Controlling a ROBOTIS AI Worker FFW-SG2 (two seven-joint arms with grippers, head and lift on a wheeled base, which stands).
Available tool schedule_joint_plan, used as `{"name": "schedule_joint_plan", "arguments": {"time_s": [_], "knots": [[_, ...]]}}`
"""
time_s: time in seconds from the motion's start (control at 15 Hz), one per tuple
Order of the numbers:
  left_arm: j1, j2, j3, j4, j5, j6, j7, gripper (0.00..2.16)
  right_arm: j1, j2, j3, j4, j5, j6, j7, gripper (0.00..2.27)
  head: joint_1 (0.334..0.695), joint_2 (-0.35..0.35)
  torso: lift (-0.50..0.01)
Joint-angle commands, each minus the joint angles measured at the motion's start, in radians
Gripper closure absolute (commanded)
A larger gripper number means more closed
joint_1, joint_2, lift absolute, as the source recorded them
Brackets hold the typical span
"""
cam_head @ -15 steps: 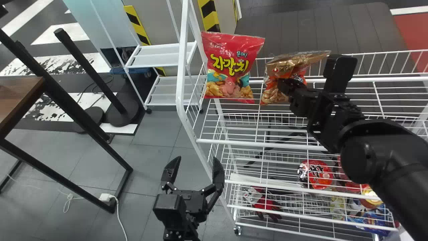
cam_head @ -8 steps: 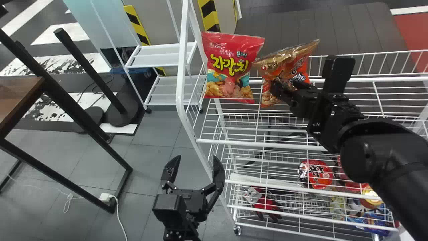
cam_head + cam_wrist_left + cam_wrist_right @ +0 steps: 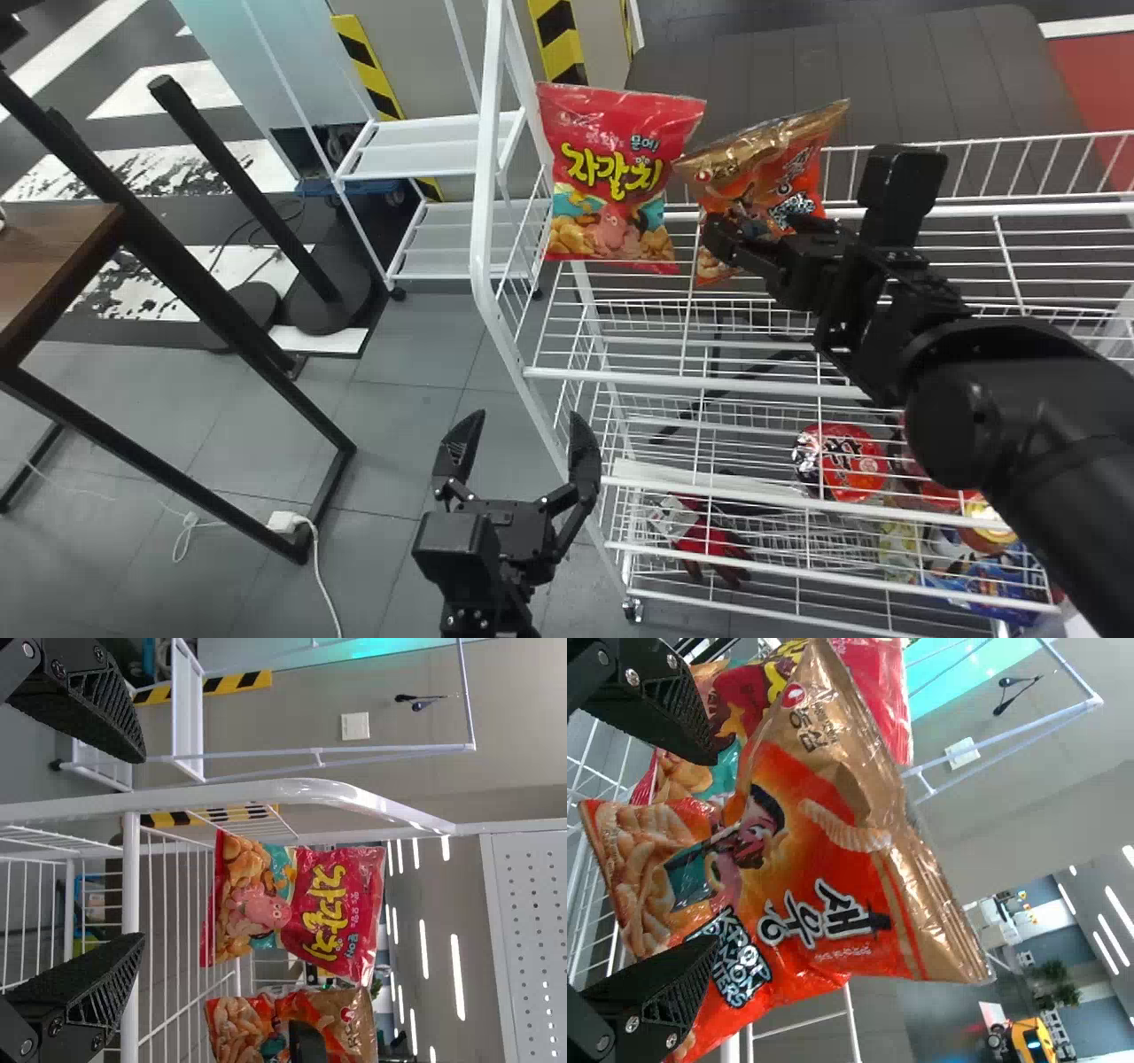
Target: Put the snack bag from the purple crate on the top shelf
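Orange-and-gold snack bag (image 3: pixel 753 177) at the top shelf (image 3: pixel 673 378), toward its left end, just beside the red bag (image 3: pixel 614 173) and on that one's right. Nearer by far to the right gripper (image 3: pixel 713 850), directly ahead of its spread fingers, with the front face toward them; left gripper (image 3: pixel 521 416) well apart, lower and in front of the rack, fingers also spread. Long axis roughly upright, gold top tipped toward the left. Best, probably, to back the right fingers straight out, since a sideways sweep could topple either bag. Lower corner partly covered by a right finger, base against the wires hard to make out, bottom part hidden behind the gripper in the head view; impossible to tell about finger contact or firm footing.
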Motion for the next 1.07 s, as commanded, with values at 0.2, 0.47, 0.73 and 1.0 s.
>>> {"name": "schedule_joint_plan", "arguments": {"time_s": [0.2, 0.47, 0.73, 1.0], "knots": [[-0.008, 0.0, -0.002, 0.012, 0.003, -0.006, 0.001, 0.11, 0.015, 0.001, 0.006, -0.012, 0.002, -0.004, 0.01, 0.15, 0.695, 0.302, -0.001], [-0.006, 0.0, -0.002, 0.012, 0.005, -0.009, 0.004, 0.11, 0.025, 0.001, 0.015, -0.04, 0.008, -0.007, 0.008, 0.15, 0.695, 0.311, -0.001], [-0.005, 0.0, -0.004, 0.012, 0.005, -0.009, 0.006, 0.11, 0.015, 0.001, 0.012, -0.04, 0.012, -0.007, -0.005, 0.15, 0.695, 0.313, -0.001], [-0.002, 0.002, -0.004, 0.009, 0.005, -0.009, 0.007, 0.11, 0.002, 0.001, 0.009, -0.038, 0.005, -0.026, -0.005, 0.15, 0.695, 0.308, -0.001]]}}
